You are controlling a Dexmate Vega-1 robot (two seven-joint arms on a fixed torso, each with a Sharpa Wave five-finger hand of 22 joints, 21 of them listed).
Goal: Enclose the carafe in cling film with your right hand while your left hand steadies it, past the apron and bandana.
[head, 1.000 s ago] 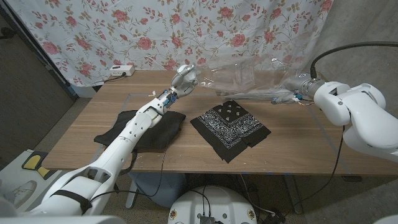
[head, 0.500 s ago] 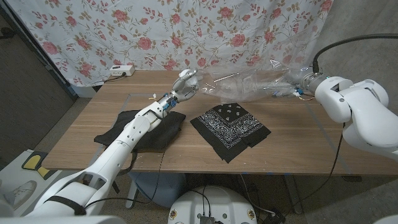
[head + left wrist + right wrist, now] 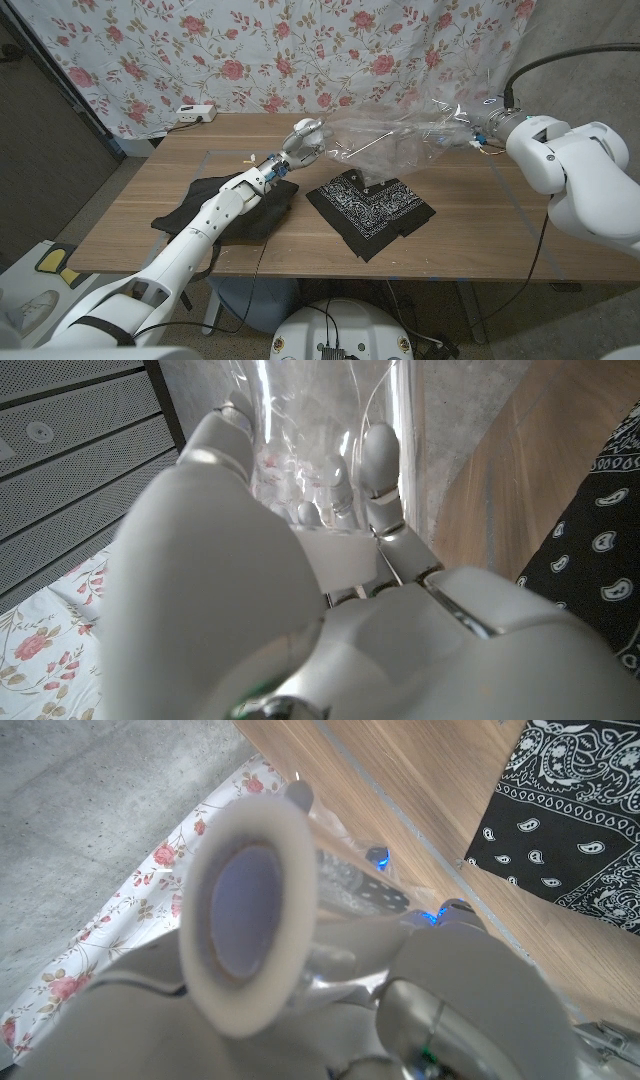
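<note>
— Left hand [image 3: 302, 140] wraps its fingers [image 3: 378, 460] round the end of the clear film [image 3: 320, 420], far table centre. How will it handle?

— Film looks slick and thin; grip the end firmly. Right hand [image 3: 488, 128], at three o'clock, clasps the roll [image 3: 245, 915]; cling film [image 3: 400, 135] stretches between, flimsy, self-sticking. Bandana [image 3: 372, 205] at six o'clock, apron [image 3: 225, 210] at eight.
</note>
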